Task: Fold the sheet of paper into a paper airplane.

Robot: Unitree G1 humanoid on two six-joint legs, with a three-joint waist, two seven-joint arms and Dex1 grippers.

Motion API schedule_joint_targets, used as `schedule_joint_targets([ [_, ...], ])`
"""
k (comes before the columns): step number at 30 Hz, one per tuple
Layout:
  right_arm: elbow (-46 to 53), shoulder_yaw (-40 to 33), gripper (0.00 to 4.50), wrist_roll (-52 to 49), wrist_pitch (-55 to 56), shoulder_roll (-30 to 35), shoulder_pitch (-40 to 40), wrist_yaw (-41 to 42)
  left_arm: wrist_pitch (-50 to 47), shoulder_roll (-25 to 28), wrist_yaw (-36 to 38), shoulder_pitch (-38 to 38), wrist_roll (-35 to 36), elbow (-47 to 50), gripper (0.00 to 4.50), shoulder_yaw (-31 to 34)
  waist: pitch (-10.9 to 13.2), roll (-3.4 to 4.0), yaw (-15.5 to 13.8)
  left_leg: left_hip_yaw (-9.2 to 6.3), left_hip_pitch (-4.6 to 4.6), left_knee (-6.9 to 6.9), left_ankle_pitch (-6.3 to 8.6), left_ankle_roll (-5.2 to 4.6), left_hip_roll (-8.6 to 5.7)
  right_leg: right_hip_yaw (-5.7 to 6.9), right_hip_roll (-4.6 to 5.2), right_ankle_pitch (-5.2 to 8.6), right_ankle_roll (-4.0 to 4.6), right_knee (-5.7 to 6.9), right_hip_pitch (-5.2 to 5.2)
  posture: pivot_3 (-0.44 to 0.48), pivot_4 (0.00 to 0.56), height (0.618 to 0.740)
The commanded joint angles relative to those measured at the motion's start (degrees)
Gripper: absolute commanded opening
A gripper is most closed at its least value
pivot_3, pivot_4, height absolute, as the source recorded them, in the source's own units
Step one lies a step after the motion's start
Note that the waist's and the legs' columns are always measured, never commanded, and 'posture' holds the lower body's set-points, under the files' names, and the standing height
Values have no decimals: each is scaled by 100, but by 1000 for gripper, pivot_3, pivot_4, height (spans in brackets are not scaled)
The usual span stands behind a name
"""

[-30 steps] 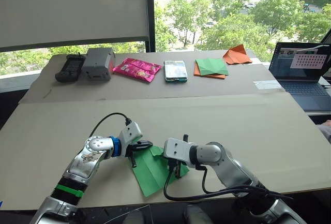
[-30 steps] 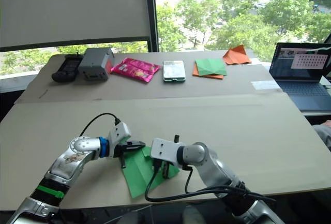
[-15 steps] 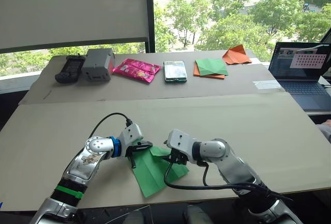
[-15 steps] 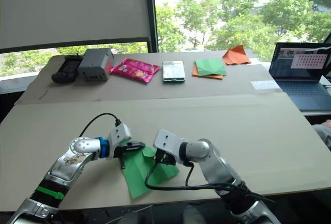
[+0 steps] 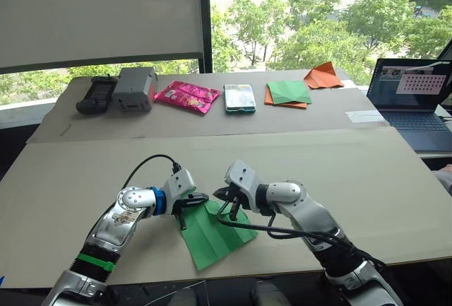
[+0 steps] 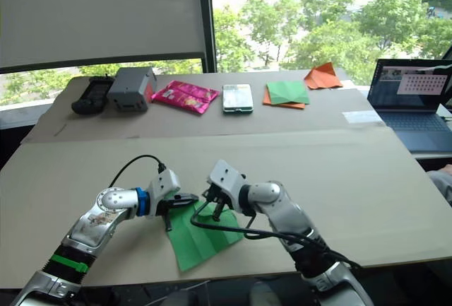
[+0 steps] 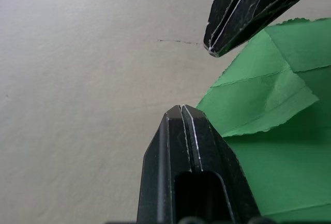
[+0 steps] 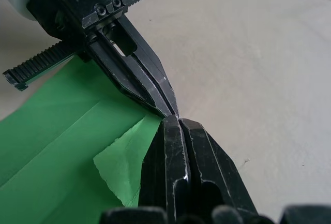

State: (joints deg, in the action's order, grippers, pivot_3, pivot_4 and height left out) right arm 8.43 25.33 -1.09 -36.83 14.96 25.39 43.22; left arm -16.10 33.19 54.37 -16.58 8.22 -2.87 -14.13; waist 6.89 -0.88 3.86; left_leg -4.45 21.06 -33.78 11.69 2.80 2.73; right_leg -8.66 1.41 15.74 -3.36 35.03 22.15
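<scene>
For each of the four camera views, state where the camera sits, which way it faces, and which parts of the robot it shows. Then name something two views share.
Left eye view: on the head, facing forward and down over the table; both arms are at the sheet of paper.
Right eye view: the other head eye, same scene.
Left wrist view: looks along the shut left gripper to the paper's folded corner; the right gripper's tip is opposite.
Right wrist view: looks along the shut right gripper, facing the left gripper.
Shared: both wrist views show the green paper and both grippers.

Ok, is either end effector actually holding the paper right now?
No grip shows. The left end effector and the right end effector are both shut, tips close together near the paper's folded corner, with no paper seen between the fingers.
</scene>
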Motion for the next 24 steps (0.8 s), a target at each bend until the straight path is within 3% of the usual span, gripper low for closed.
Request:
schedule_joint_targets([
  [1,-104,95,19,35,272,-84,41,-95,-123,-19,-50,195,-265,-206,0,-237,0,1,-4,0,0,0,0,0,0,0,0,0,0,0,-1,0,150,740],
  [11,-806,237,19,197,485,-133,67,-276,-132,10,-91,234,-259,-167,0,-215,-10,6,4,0,0,-1,0,0,0,0,0,0,-1,0,-1,0,150,740],
  [24,-982,428,19,382,224,105,-90,-208,-131,30,-113,242,-279,-171,0,-211,-50,7,6,0,-1,0,0,0,0,0,0,0,0,0,-2,0,150,740],
])
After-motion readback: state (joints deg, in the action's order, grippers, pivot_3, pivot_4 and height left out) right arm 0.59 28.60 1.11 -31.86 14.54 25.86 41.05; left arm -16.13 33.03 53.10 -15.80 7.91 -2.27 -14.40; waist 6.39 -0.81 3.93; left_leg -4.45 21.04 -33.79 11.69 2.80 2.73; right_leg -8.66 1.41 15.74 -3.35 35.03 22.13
